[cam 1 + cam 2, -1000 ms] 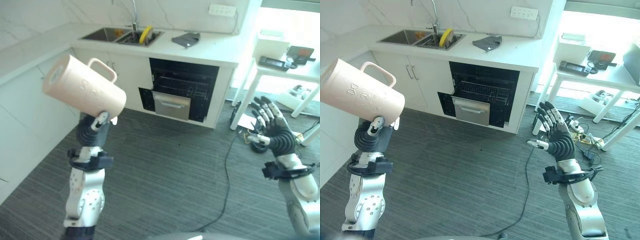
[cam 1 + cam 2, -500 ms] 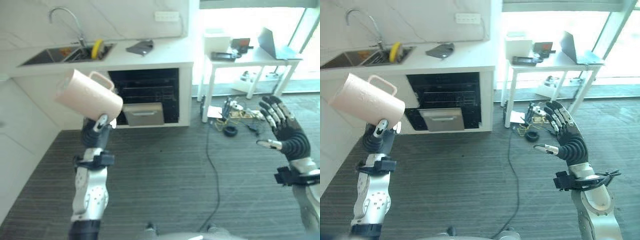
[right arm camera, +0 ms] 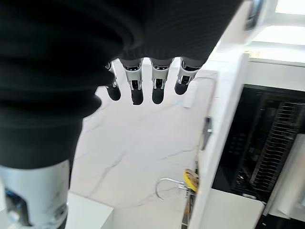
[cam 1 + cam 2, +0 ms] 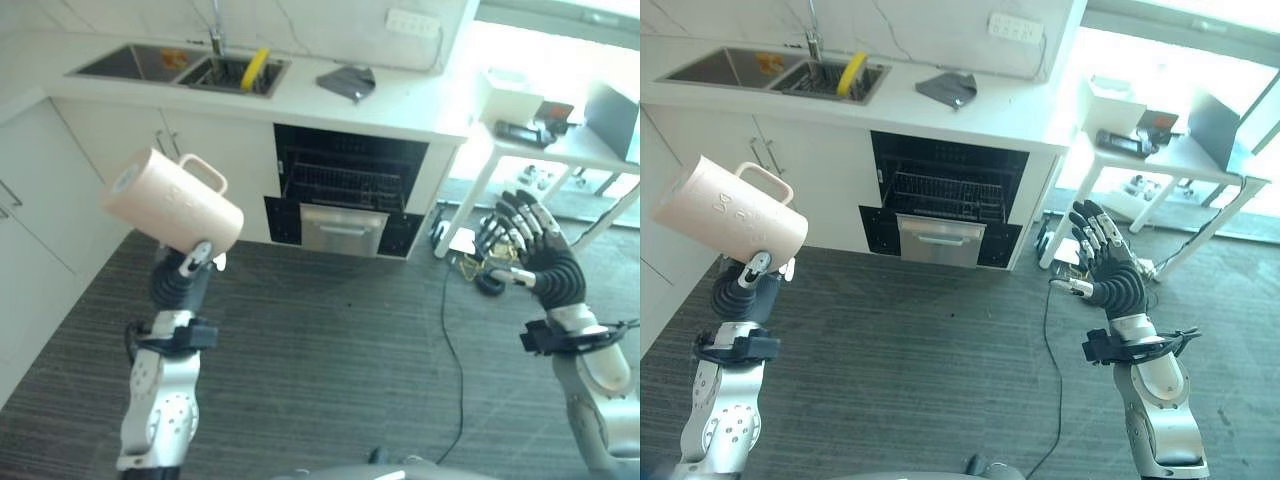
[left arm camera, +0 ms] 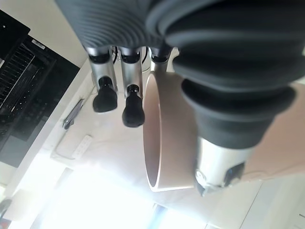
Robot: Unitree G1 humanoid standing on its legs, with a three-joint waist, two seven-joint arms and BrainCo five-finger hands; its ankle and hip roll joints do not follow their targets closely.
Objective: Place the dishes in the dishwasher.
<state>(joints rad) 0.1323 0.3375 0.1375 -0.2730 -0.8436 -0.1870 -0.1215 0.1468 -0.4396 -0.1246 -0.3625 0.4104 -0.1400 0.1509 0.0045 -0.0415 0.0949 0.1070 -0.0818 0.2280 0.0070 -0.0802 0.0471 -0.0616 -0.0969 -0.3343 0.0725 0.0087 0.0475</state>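
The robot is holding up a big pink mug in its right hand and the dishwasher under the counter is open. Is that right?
Not quite. The pink mug is in the robot's left hand, not its right. Both eye views show this, and the left wrist view shows the fingers around the mug. The right hand is open and holds nothing. The dishwasher under the counter is open, as you said.

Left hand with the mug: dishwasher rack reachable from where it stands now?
Probably not yet. The left hand holds the mug well short of the open dishwasher; bare floor lies between, nothing blocks.

Beige mug (image 4: 172, 198) — tilted, aloft — handle up
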